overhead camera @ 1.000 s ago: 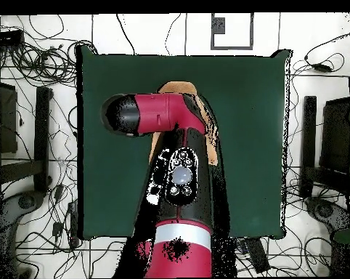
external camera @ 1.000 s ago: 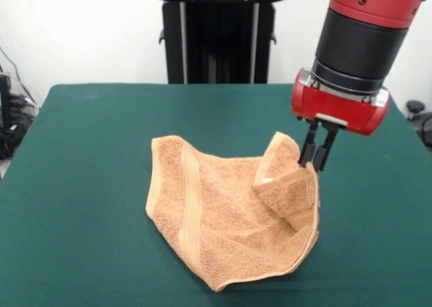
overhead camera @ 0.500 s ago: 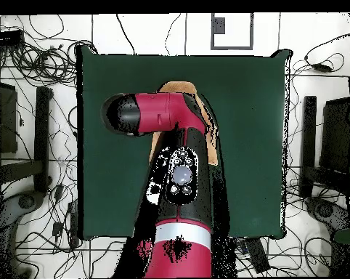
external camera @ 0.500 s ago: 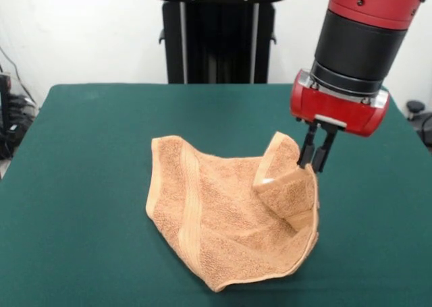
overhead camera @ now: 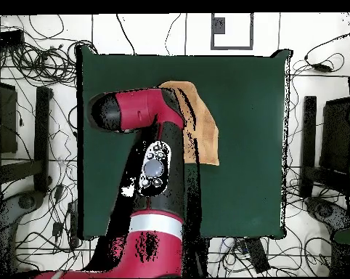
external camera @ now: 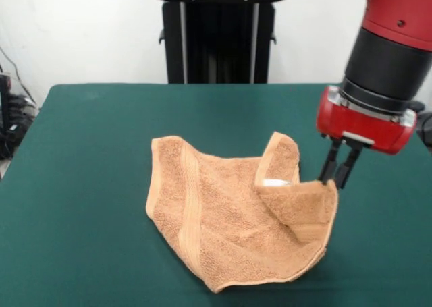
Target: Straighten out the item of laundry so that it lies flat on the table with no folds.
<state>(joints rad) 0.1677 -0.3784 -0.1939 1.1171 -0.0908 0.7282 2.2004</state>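
The item of laundry (external camera: 216, 219), a light-brown terry towel, lies crumpled in the middle of the green table (external camera: 88, 152). Its right side is folded up and over, and a small white tag (external camera: 273, 182) shows in the fold. My gripper (external camera: 339, 173) hangs at the towel's right side, shut on the raised corner of that flap. In the overhead view the red arm covers the gripper and part of the towel (overhead camera: 204, 125), which lies on the table (overhead camera: 250, 109).
A black pedestal (external camera: 216, 30) stands behind the table's far edge. The overhead view shows cables (overhead camera: 33, 58) and black stands (overhead camera: 334, 138) on the floor around the table.
My gripper has moved to the right in the front view with the towel's corner in it, and the folded flap has stretched out that way.
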